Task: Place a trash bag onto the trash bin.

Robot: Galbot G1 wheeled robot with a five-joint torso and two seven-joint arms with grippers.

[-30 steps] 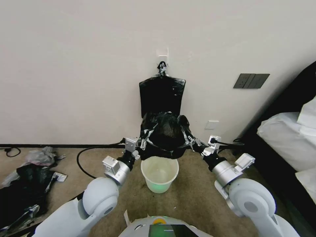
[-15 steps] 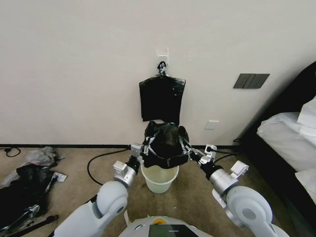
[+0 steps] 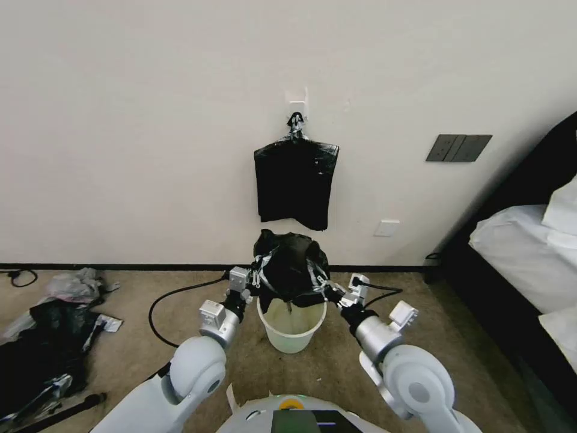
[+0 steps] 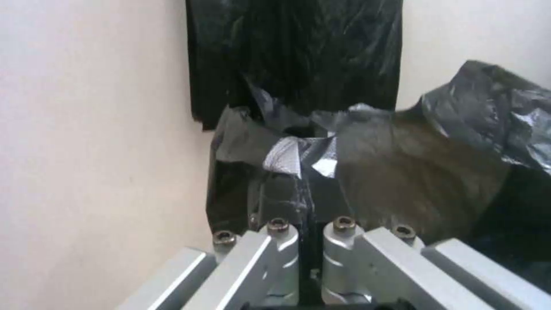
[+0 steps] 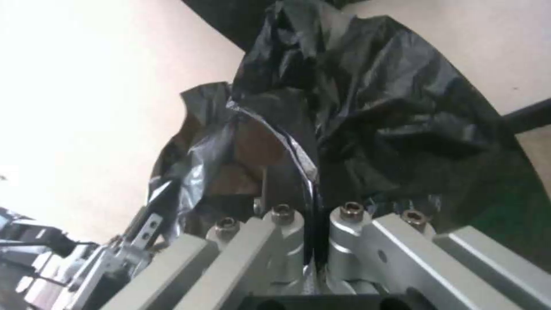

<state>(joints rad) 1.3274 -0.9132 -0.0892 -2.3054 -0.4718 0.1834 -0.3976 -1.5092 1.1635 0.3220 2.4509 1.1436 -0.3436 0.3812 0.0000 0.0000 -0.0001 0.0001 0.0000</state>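
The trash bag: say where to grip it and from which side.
Grip the trash bag by its mouth edge on opposite sides, as the left claw and right claw do, each pinching film from outside; that holds it spread above the trash bin.

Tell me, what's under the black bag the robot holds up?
The trash bin stands right under the trash bag. Its cream front wall shows; the bag covers its back rim.

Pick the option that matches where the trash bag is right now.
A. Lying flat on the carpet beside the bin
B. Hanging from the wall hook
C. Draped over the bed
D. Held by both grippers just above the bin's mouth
D: the left gripper and right gripper each clamp a side of the trash bag, which hangs puffed up over the trash bin; both wrist views show jaws shut on black plastic.
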